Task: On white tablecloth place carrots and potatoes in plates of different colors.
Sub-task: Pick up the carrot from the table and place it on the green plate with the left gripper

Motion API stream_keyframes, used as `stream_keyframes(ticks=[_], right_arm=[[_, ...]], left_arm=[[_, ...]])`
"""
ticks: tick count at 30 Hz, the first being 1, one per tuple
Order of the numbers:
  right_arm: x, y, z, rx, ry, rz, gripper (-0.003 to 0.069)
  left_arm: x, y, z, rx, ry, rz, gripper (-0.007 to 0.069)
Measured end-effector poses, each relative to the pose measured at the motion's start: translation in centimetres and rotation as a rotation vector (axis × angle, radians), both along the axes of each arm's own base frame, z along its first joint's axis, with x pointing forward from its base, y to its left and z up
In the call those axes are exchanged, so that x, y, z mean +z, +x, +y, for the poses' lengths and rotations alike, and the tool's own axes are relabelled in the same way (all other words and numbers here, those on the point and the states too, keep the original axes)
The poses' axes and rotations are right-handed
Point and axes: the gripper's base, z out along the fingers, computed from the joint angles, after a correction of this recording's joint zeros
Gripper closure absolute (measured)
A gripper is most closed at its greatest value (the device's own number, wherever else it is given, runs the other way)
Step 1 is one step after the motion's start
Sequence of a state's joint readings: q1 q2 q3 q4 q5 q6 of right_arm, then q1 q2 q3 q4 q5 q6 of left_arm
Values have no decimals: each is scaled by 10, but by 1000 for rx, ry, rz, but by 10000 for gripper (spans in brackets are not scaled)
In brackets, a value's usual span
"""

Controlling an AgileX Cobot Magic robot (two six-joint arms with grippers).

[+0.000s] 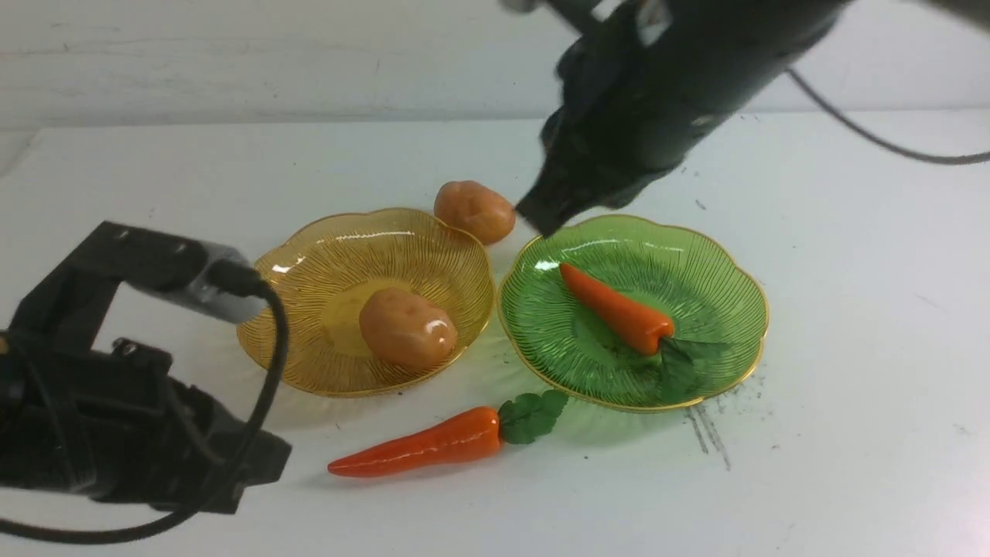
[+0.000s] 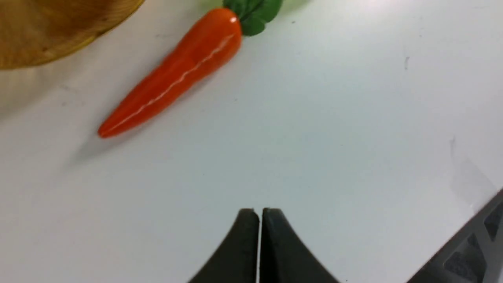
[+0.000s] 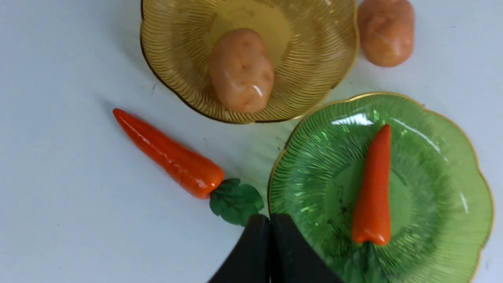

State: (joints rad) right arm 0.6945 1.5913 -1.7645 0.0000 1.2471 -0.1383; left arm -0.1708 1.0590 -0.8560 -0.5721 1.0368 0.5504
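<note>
The right claw (image 3: 270, 220) has its fingers together with nothing between them, and it is raised above the work. The left claw (image 2: 260, 214) is also closed on nothing. From the left claw, the loose carrot (image 1: 433, 445) lies ahead, on the white tablecloth (image 1: 858, 418). Below the right claw are the green plate (image 1: 762, 340), with 1 carrot (image 1: 615, 305) inside, and the amber plate (image 1: 290, 379), with 1 potato (image 1: 406, 329) inside. The other potato (image 1: 474, 210) is outside, just behind the amber plate; I cannot tell if it touches the rim.

I judge that 2 of 4 pieces are placed, and the step in hand is to fetch 1 of the 2 remaining. For the loose carrot, the claw should open before it descends, turn its fingers across the thick orange body, and close gently. The leaves look soft, so they are a poor place to hold. It should then lift above the green rim and lower the carrot beside its companion. For the outside potato, the claw must open wider and take care not to push the amber plate; the round, glossy skin may slip.

The cloth looks flat, with small dark specks and grey scuffs near the green plate. Behind it stands a pale wall (image 1: 232, 58), and a black cable (image 1: 874, 139) hangs near the right arm (image 1: 681, 85).
</note>
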Motion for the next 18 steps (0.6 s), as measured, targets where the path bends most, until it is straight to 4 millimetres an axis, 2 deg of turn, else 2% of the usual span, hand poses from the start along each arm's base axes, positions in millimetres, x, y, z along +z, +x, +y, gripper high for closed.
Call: stream_keyframes(ticks=[1, 2, 4, 6, 7, 9, 12, 13, 17, 18], right_arm=[[-1, -2, -11, -25, -4, 7, 665], [6, -11, -38, -85, 17, 4, 665], [5, -20, -75, -187, 31, 14, 665], [-5, -29, -102, -274, 36, 55, 665], [-12, -41, -119, -318, 50, 82, 665], [-21, -59, -136, -361, 80, 117, 665], [-31, -80, -149, -386, 113, 141, 665], [-35, -95, -155, -392, 130, 142, 665], [-48, -121, -161, -386, 156, 155, 665], [-48, -129, -163, -383, 170, 145, 665]], left_arm=[[1, 3, -5, -25, 14, 3, 627], [3, 9, -15, -72, 37, 3, 627], [2, 19, -29, -137, 88, 11, 627], [-4, 28, -41, -194, 140, 23, 627], [-9, 35, -52, -255, 185, 24, 627], [-17, 45, -64, -324, 243, 25, 627], [-28, 55, -77, -387, 301, 28, 627], [-38, 64, -87, -411, 330, 30, 622], [-58, 89, -106, -424, 352, 11, 571], [-64, 97, -110, -426, 358, -5, 534]])
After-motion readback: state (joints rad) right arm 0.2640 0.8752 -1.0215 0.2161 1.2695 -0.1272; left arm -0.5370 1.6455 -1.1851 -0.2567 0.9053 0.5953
